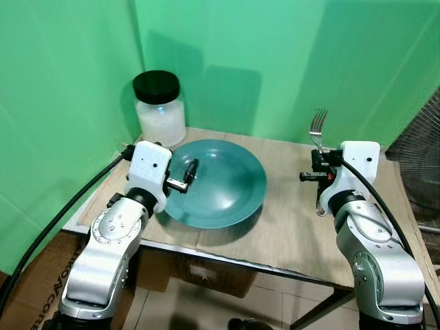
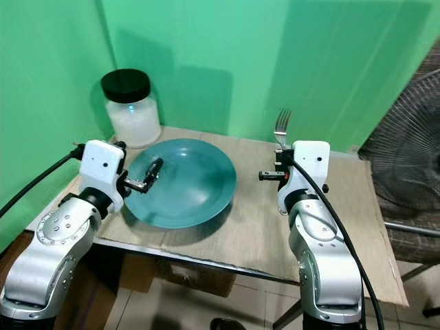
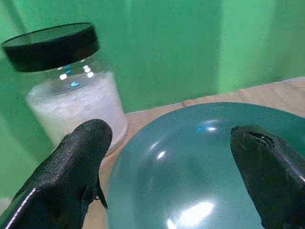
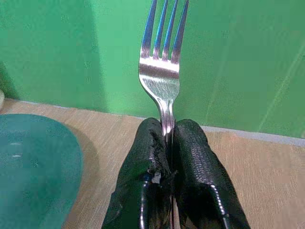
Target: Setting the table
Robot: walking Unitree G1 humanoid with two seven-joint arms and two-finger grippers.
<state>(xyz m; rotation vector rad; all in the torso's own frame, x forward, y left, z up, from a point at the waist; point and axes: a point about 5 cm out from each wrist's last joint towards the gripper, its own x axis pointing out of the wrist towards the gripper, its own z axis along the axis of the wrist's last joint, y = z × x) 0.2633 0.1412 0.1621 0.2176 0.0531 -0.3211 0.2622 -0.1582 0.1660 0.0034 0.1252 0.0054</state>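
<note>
1 black-lidded jar point(image 1: 159, 110) holds white powder beside a teal plate point(image 1: 237, 199).

Two silver arms with rounded, screw-studded joint housings, white boxy wrist modules, left gripper point(image 1: 187, 173) and right gripper point(image 4: 167, 143) each with two long black textured fingers, thick black cable along each arm, entering each wrist module

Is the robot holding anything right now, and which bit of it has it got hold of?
Yes. The right gripper pinches a fork by its neck, just below the tines, which point up. The left gripper is open over the teal plate, holding nothing.
</note>
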